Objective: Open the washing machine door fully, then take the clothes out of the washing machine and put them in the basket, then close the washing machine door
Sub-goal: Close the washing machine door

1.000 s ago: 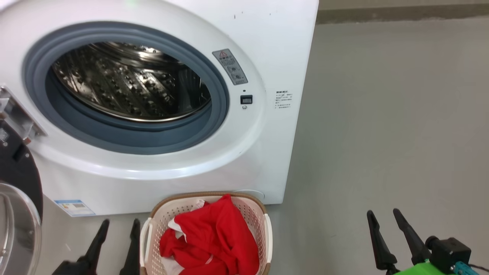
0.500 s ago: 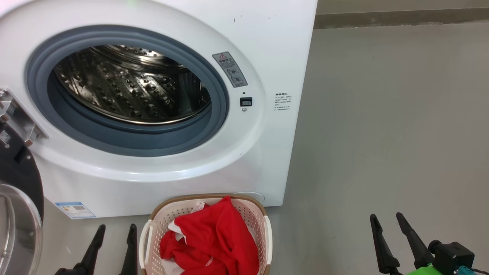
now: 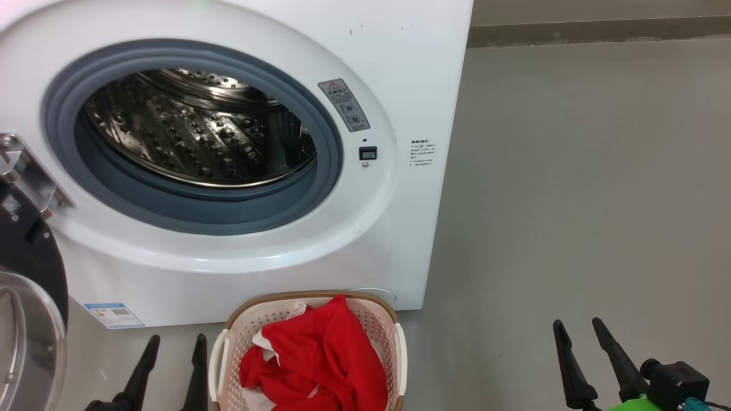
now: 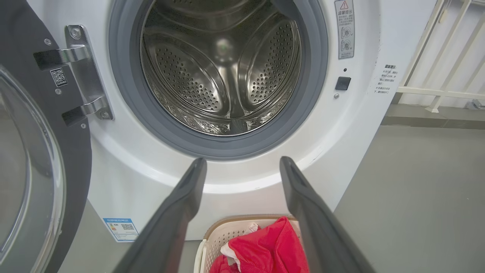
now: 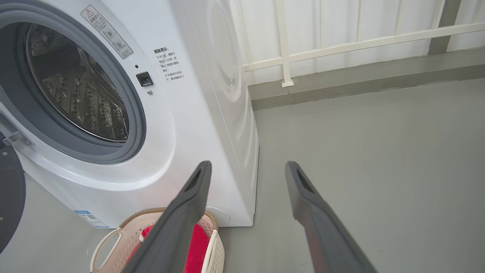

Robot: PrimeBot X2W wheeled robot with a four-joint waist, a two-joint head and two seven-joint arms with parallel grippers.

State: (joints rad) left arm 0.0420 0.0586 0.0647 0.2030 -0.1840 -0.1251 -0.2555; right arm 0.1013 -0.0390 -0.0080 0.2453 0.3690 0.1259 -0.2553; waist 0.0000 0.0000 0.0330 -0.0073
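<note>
The white washing machine (image 3: 400, 68) stands with its steel drum (image 3: 194, 125) bare inside the grey gasket. Its door (image 3: 28, 285), black-rimmed with a glass bowl, hangs swung open at the far left. Red clothes (image 3: 320, 359) lie heaped in the cream basket (image 3: 394, 342) on the floor before the machine. My left gripper (image 3: 177, 341) is open just left of the basket, holding nothing. My right gripper (image 3: 577, 325) is open over bare floor to the right. In the left wrist view, the drum (image 4: 223, 72), door (image 4: 75, 144), basket (image 4: 212, 235) and clothes (image 4: 269, 246) show.
Grey floor (image 3: 571, 200) stretches to the right of the machine. A low kerb and white railing (image 5: 341, 41) run along the back wall. A blue label (image 3: 114, 315) sits on the machine's lower front.
The head camera has shifted slightly, so the whole picture sits a little lower. The left gripper has stayed at about the same height. Clothes and basket have not moved.
</note>
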